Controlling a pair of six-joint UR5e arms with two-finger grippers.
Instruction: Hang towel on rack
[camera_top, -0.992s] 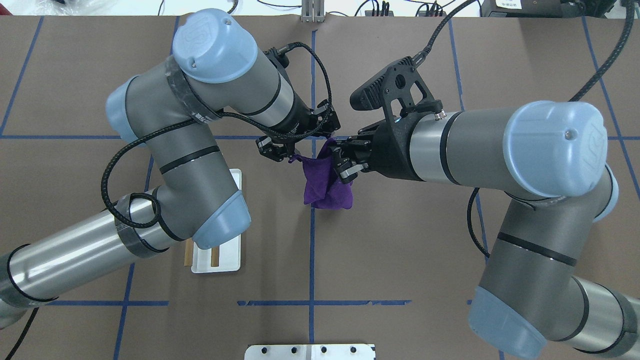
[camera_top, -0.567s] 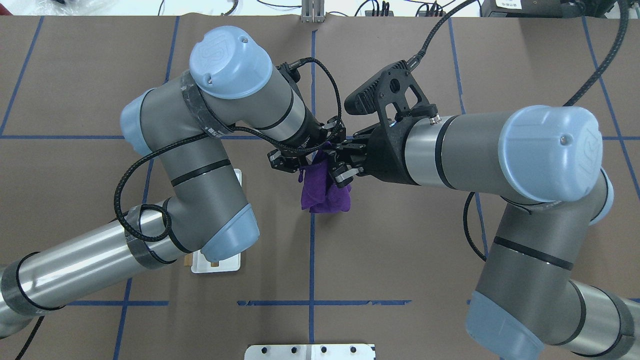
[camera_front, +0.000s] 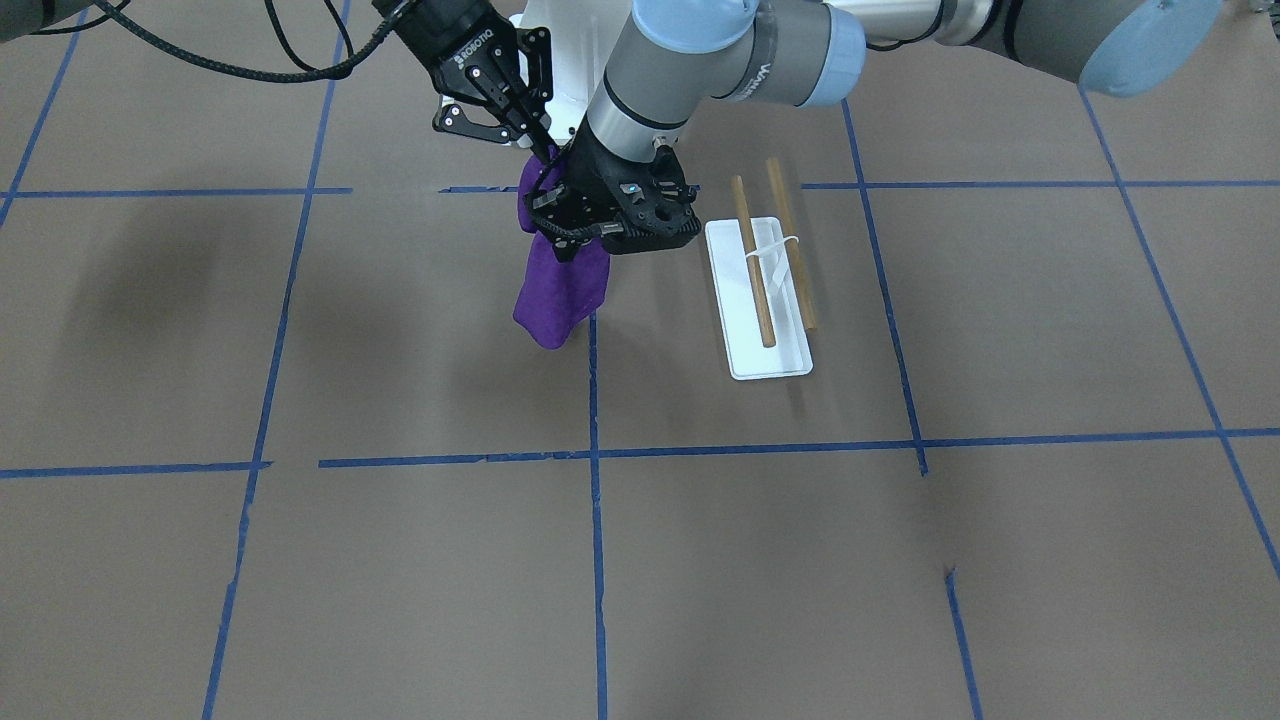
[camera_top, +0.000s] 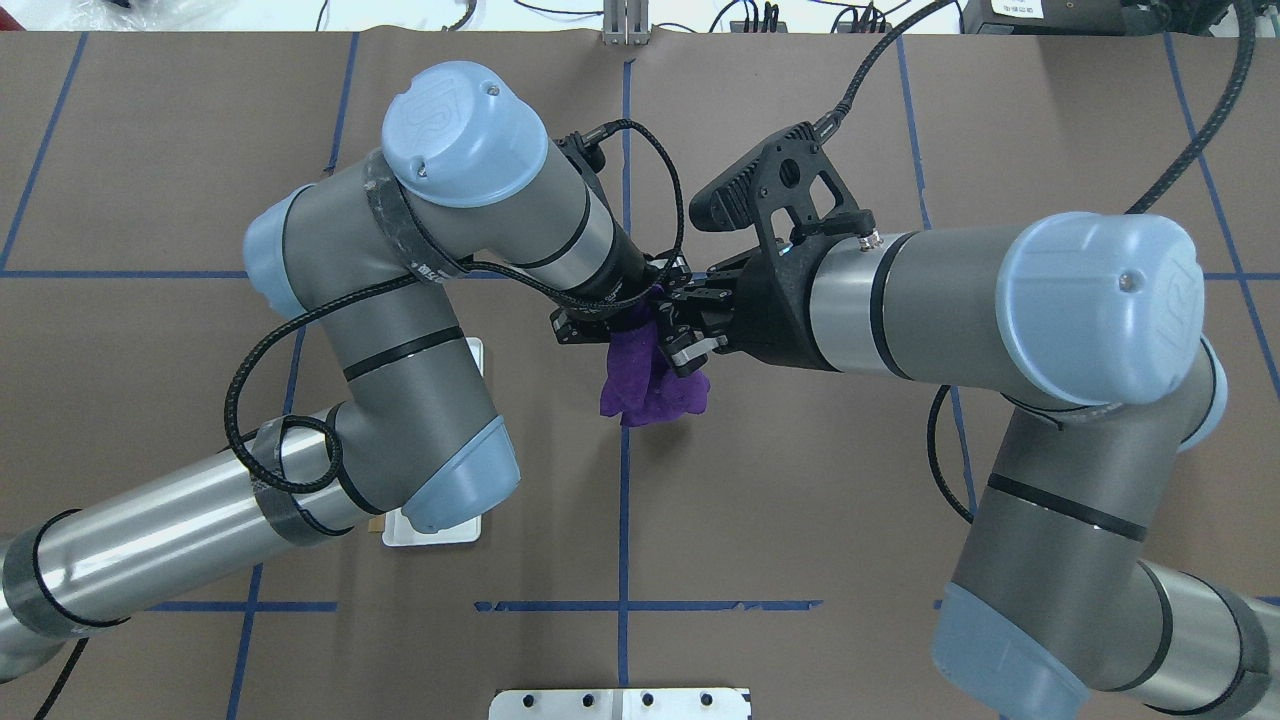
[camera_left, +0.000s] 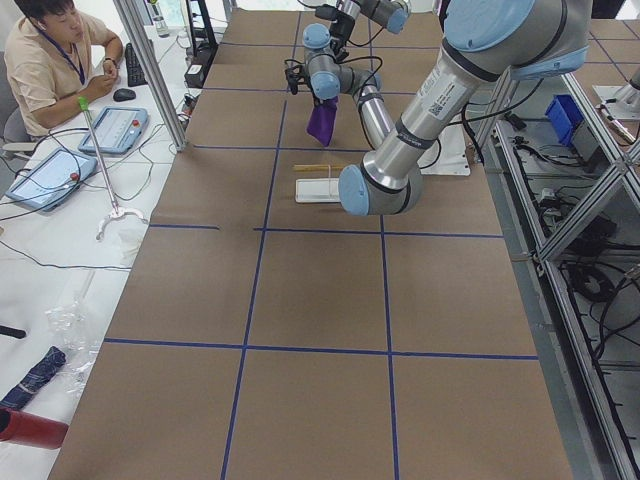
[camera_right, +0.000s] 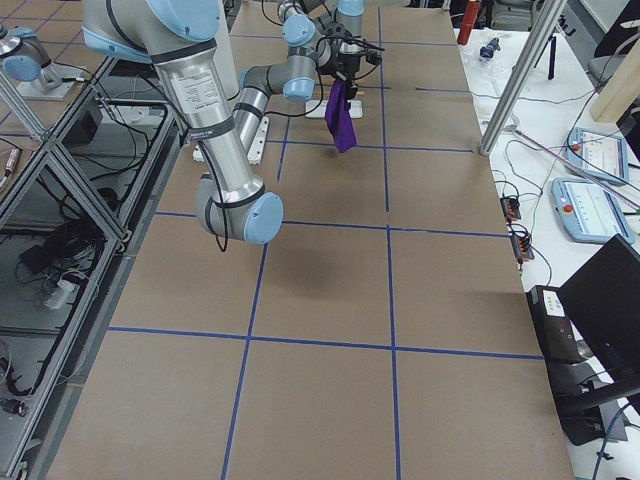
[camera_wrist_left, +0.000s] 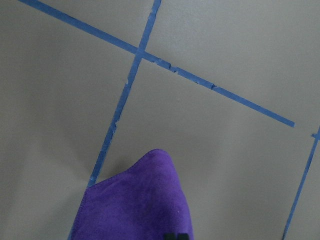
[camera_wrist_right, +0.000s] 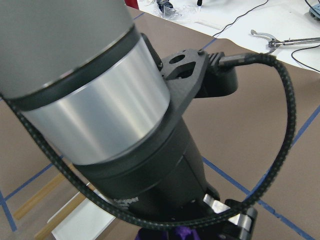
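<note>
The purple towel (camera_front: 560, 290) hangs bunched above the table, held between the two grippers; it also shows in the overhead view (camera_top: 648, 388) and the left wrist view (camera_wrist_left: 135, 205). My left gripper (camera_top: 603, 328) is shut on the towel partway down, below the right gripper. My right gripper (camera_top: 678, 338) is shut on the towel above it, and the two almost touch. The rack (camera_front: 758, 300) stands to the left arm's side of the towel: a white base with two wooden dowel rods (camera_front: 752, 262). In the overhead view the left arm hides most of the rack (camera_top: 440, 527).
Blue tape lines (camera_front: 592, 400) grid the brown table. The white robot pedestal (camera_top: 620, 702) sits at the near edge. An operator (camera_left: 55, 60) sits at a side desk beyond the table. The left elbow (camera_top: 440, 480) hangs over the rack.
The left gripper has moved a little, still close up against the right gripper. The towel still hangs bunched between them. The left elbow now covers more of the rack.
</note>
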